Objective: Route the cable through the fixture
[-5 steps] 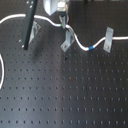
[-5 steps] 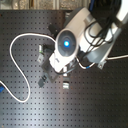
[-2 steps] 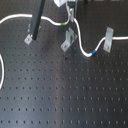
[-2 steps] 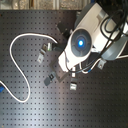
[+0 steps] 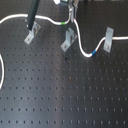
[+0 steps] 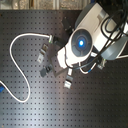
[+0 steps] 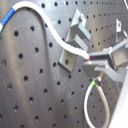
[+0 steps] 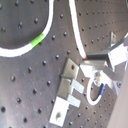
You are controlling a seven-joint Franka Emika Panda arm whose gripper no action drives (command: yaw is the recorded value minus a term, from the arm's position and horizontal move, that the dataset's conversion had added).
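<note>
Since a second ago the gripper (image 7: 92, 64) has carried the white cable (image 5: 80, 46), clamped between its jaws, alongside the middle fixture clip (image 5: 68, 39) for threading.

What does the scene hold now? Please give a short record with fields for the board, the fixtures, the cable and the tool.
Board: black perforated board
Fixtures: left fixture, middle fixture, right fixture, sides by the first exterior view
Cable: white cable; green band near the tool; blue band between middle and right fixtures
Tool: tool appears shut on the cable
Routing: cable passes beside the middle fixture; in its slot or not, cannot tell
</note>
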